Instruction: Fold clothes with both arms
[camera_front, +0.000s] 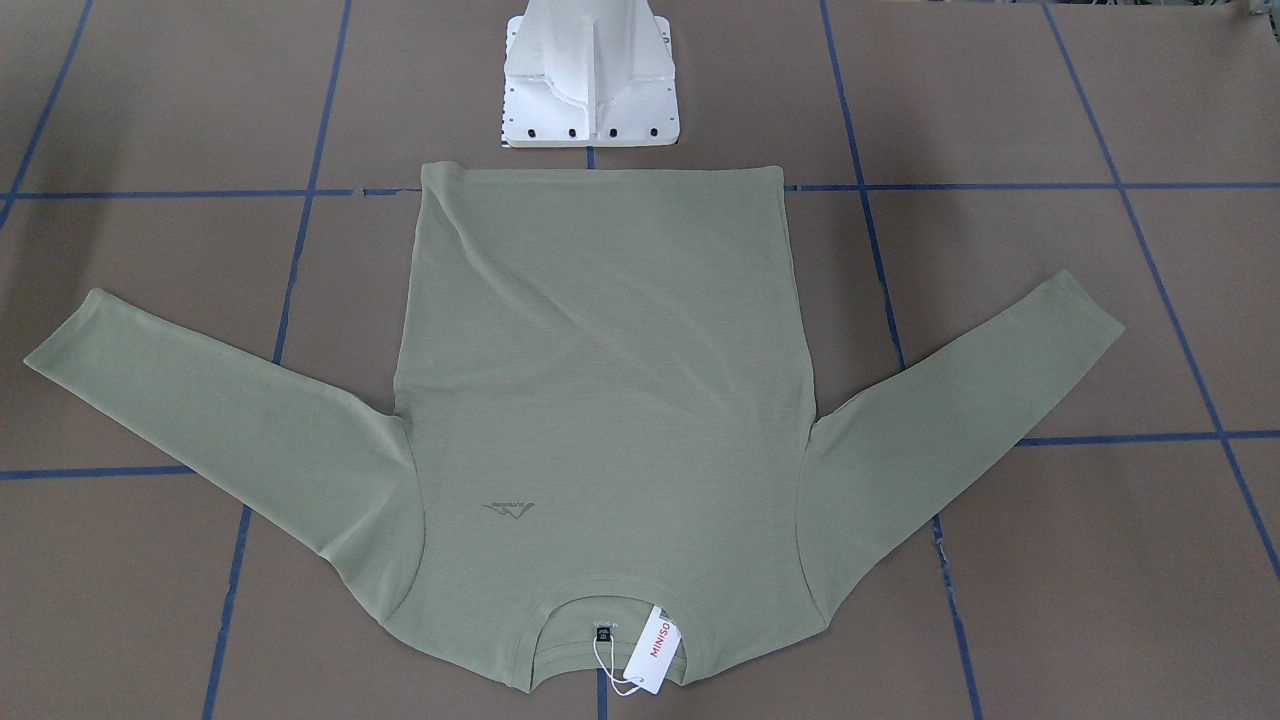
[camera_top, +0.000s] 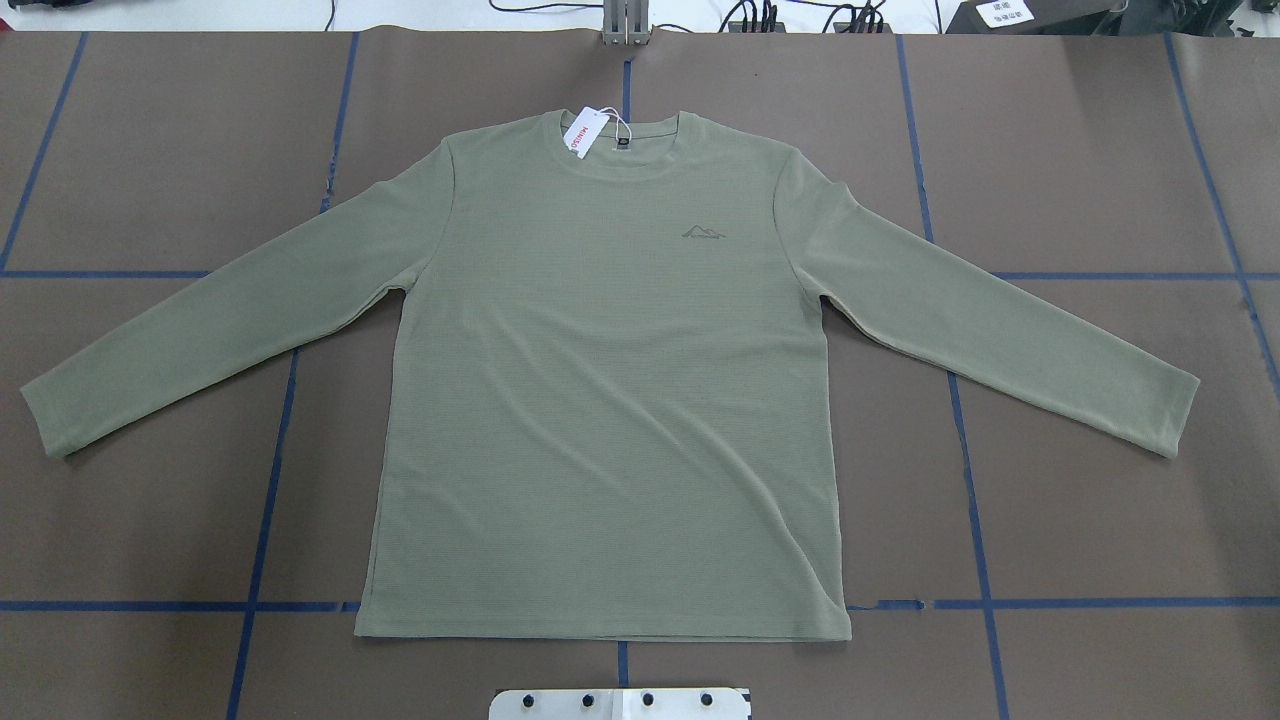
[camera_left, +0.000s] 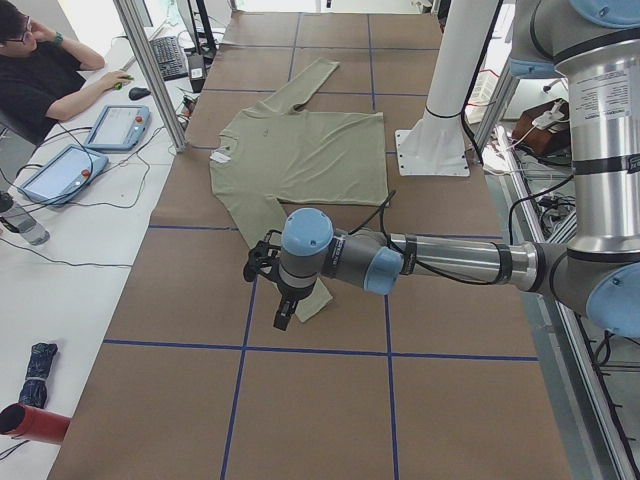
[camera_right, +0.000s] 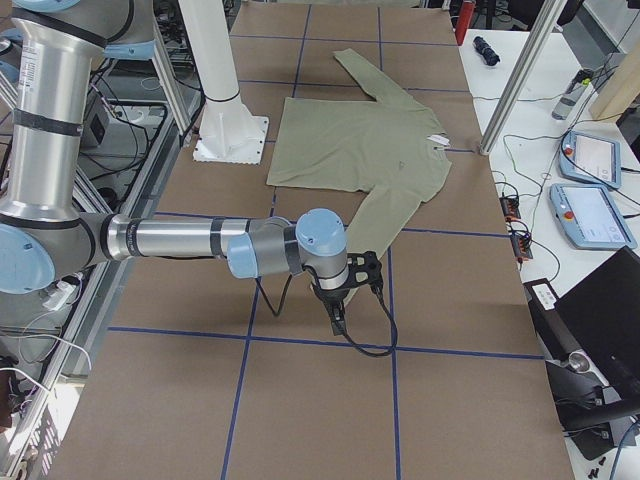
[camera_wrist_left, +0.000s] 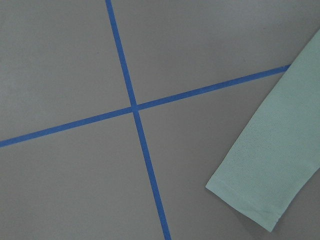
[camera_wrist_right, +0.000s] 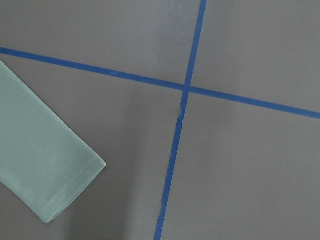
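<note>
The sage-green long-sleeved shirt (camera_top: 600, 400) lies flat and face up on the brown table, sleeves spread out to both sides, hem toward the robot. Its white hang tag (camera_top: 582, 133) lies at the collar, and a tonal logo (camera_top: 703, 233) marks the chest. It also shows in the front-facing view (camera_front: 600, 400). My left gripper (camera_left: 282, 320) hangs above the cuff of the near sleeve (camera_wrist_left: 260, 190). My right gripper (camera_right: 335, 322) hangs above the other cuff (camera_wrist_right: 45, 170). Both show only in the side views, so I cannot tell if they are open or shut.
The white pedestal base (camera_front: 590, 80) stands just behind the hem. Blue tape lines (camera_wrist_left: 132, 107) grid the table. An operator (camera_left: 40, 80) sits at a side desk with teach pendants (camera_left: 115, 125). More pendants (camera_right: 590, 160) lie beyond the other side.
</note>
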